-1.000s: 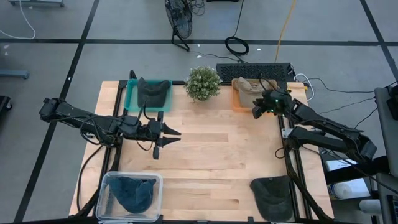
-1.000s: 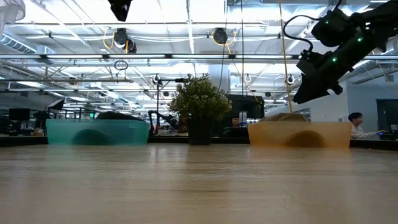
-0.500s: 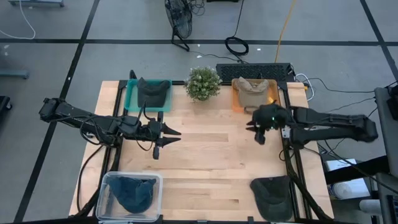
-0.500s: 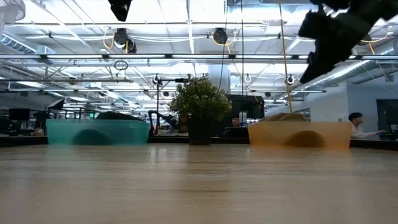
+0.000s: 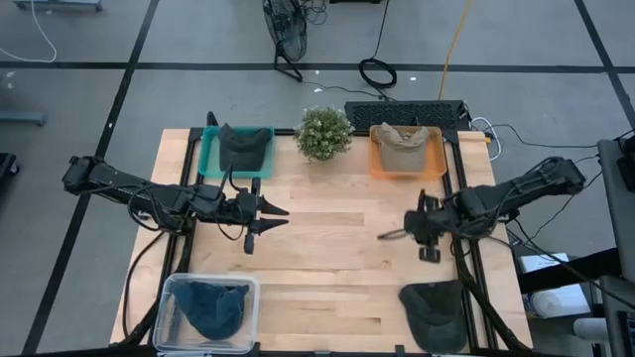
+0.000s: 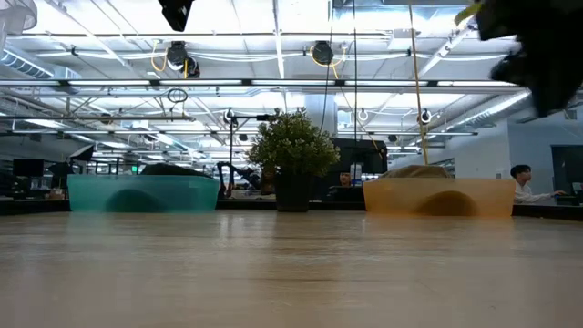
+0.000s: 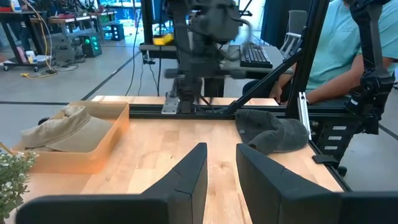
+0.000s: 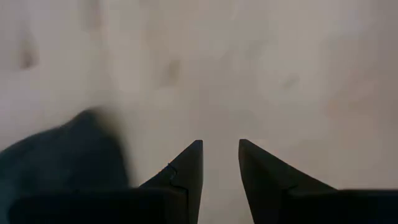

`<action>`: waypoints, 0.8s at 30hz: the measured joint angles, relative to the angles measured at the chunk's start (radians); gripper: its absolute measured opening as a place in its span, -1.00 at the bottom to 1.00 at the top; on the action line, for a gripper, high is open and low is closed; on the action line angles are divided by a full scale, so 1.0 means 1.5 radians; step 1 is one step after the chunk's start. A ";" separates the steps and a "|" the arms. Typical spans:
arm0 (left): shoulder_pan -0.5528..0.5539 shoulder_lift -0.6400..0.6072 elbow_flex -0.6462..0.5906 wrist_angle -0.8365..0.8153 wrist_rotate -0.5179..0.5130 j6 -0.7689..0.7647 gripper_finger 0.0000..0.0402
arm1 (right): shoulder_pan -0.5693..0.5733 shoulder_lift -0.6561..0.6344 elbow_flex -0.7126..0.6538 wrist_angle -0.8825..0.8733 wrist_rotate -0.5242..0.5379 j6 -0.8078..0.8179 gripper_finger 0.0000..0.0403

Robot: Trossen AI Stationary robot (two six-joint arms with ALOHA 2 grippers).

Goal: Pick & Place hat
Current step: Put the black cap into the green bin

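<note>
Dark hat (image 5: 434,313) is sitting loose on the wooden surface (image 5: 327,248); right gripper (image 5: 389,236) is hovering nearby, narrowly parted, empty. I'd be centering over the crown before descending.

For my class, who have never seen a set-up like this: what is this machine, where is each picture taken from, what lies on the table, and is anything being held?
It is a robot with two dark jointed arms at a wooden table. One picture looks straight down, one looks level across the tabletop, and two come from cameras on the wrists.

The left end effector hangs over the table's left half, the right end effector over its right half. Both show a gap between their fingers and hold nothing.

At the back stand a teal bin with a dark hat, a small plant and an orange bin with a tan hat. At the front, a clear bin holds a blue hat; another dark hat lies loose.
</note>
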 joint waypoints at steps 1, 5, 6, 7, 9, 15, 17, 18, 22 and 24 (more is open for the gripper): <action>0.000 0.000 0.000 0.000 0.000 0.000 -0.53 | 0.022 0.003 0.000 -0.002 -0.023 0.031 -0.54; 0.000 0.000 0.000 0.000 0.000 0.000 -0.53 | 0.118 0.011 0.001 0.001 -0.064 0.154 -0.54; 0.000 0.000 0.000 0.000 0.000 0.000 -0.53 | 0.141 0.013 0.001 0.002 -0.064 0.180 -0.54; 0.000 0.000 0.000 0.000 0.000 0.000 -0.53 | 0.164 0.015 0.001 0.006 -0.064 0.206 -0.54; 0.000 0.000 0.000 0.000 0.000 0.000 -0.53 | 0.208 0.020 0.001 0.019 -0.072 0.259 -0.54; 0.000 0.000 0.000 0.000 0.000 0.000 -0.53 | 0.308 0.038 0.001 0.067 -0.079 0.367 -0.54; 0.000 0.000 0.000 0.000 0.000 0.000 -0.53 | 0.329 0.056 0.001 0.086 -0.079 0.385 -0.54; 0.000 0.000 0.000 0.000 0.000 0.000 -0.53 | 0.342 0.067 0.001 0.094 -0.081 0.389 -0.54; 0.000 0.000 0.000 0.000 0.000 0.000 -0.53 | 0.387 0.126 0.001 0.130 -0.132 0.413 -0.57; 0.000 0.000 0.000 0.000 0.000 0.000 -0.53 | 0.405 0.148 0.001 0.149 -0.145 0.428 -0.60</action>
